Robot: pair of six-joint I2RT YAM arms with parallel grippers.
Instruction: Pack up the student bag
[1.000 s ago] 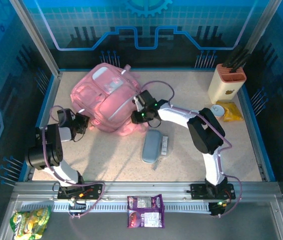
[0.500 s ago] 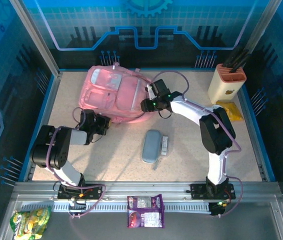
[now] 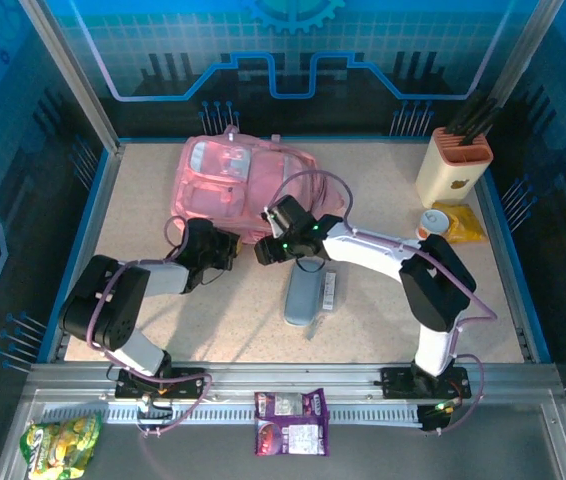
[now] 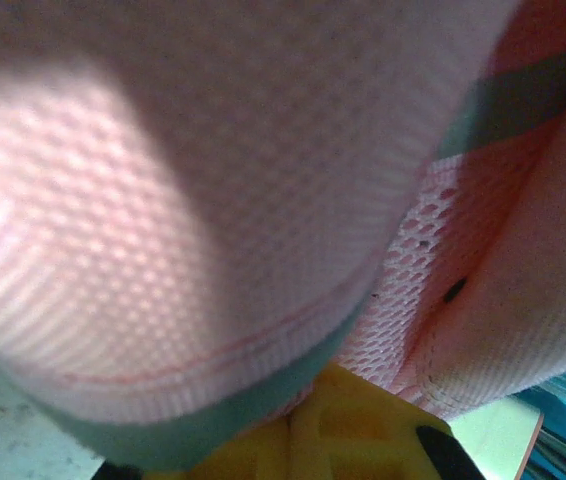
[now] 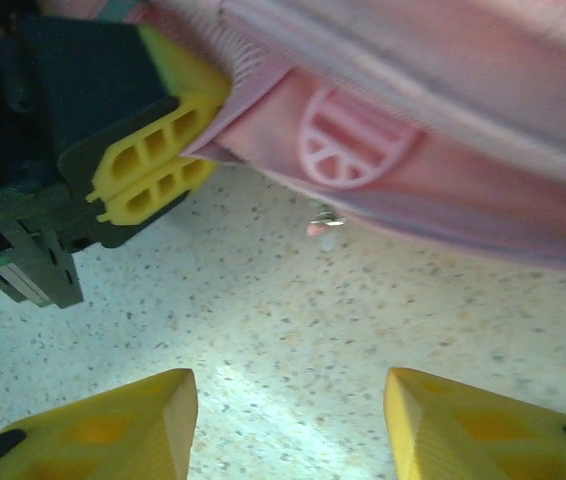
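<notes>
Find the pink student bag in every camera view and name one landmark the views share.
Top external: the student bag lies in the upper middle, left of centre.
Left wrist: the student bag shows as mesh fabric across the upper frame, very close to the lens.
Right wrist: the student bag runs along the top edge.
Shared landmark: the left hand, its yellow fingers pinching the bag's near edge.

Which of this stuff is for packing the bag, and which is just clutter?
In play: student bag, pinched by left gripper; right gripper, open beside it; probably the grey pencil case.
Lying about: beige holder, yellow packet, purple snack bag, green snack bag.
</notes>
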